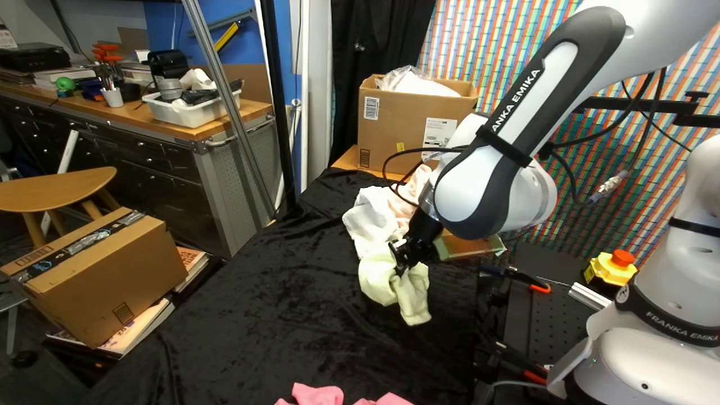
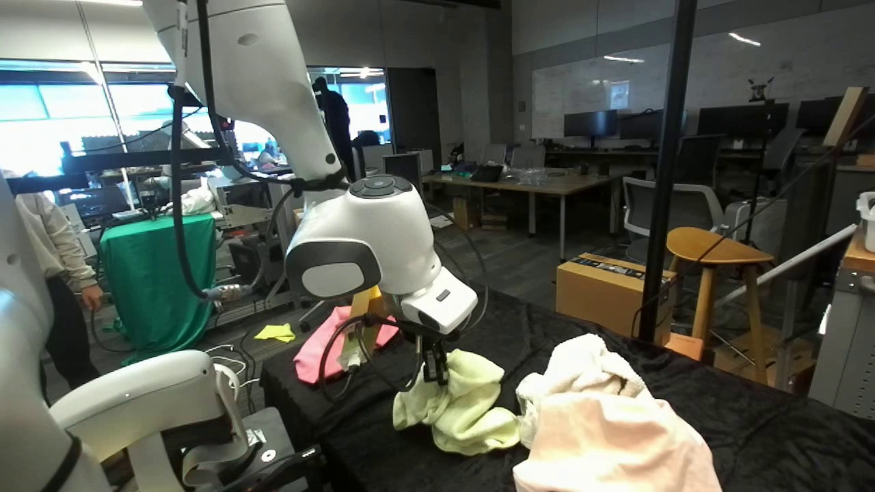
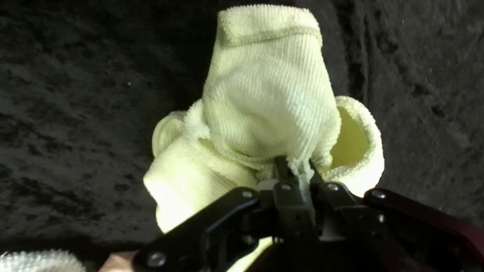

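1. The gripper [image 3: 297, 166] is clenched on the yellow cloth [image 3: 272, 90]; in the wrist view, a fold is seen pinched between its tips.

2. The yellow cloth is held bunched at the black-covered tabletop [image 1: 253, 315], near the edge beside the robot's base [image 1: 641, 365]. Its ends are spread below the gripper; whether it is lifted fully clear cannot be told.

3. Judging by how things lie, the grasp is complete, while release has not yet been made.

4. The white cloth [image 2: 581, 369] and the peach cloth [image 2: 615, 437] are left heaped beside it in both exterior views. Whether the white one is touched by the yellow one is unclear.

5. The pink cloth [image 2: 329, 348] is left ungripped near a corner at the opposite end of the tabletop, well apart from the heap.

6. The open cardboard box [image 1: 388, 140], placed beyond the heap at the tabletop's end, is filled with a white bundle [image 1: 422, 85] partly covered by clear plastic.

7. The white tub [image 1: 191, 115], set on a drawer cabinet [image 1: 163, 160], is loaded with mixed grey, white and black items.

8. The taped box [image 1: 112, 275] beside the tabletop is closed; its contents cannot be seen.
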Robot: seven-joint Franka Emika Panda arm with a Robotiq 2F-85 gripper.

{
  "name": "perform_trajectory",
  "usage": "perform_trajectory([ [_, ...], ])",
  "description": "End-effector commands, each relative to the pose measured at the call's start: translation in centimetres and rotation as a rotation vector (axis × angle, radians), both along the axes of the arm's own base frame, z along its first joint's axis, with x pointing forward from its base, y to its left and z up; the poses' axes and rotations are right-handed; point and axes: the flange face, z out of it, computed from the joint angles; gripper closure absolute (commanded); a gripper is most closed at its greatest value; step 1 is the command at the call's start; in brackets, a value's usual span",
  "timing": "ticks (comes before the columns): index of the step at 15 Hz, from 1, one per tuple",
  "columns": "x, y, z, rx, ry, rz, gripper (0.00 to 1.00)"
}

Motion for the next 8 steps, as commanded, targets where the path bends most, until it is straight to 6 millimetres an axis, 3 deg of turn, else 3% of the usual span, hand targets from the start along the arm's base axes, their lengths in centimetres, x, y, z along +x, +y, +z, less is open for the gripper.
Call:
perform_trajectory([
  [1,0.2,-2.0,1.9,-0.026,-0.101,-0.146,0.91],
  [8,-0.8,-4.8,6.0,-0.087,-0.272,-0.393,0.91],
])
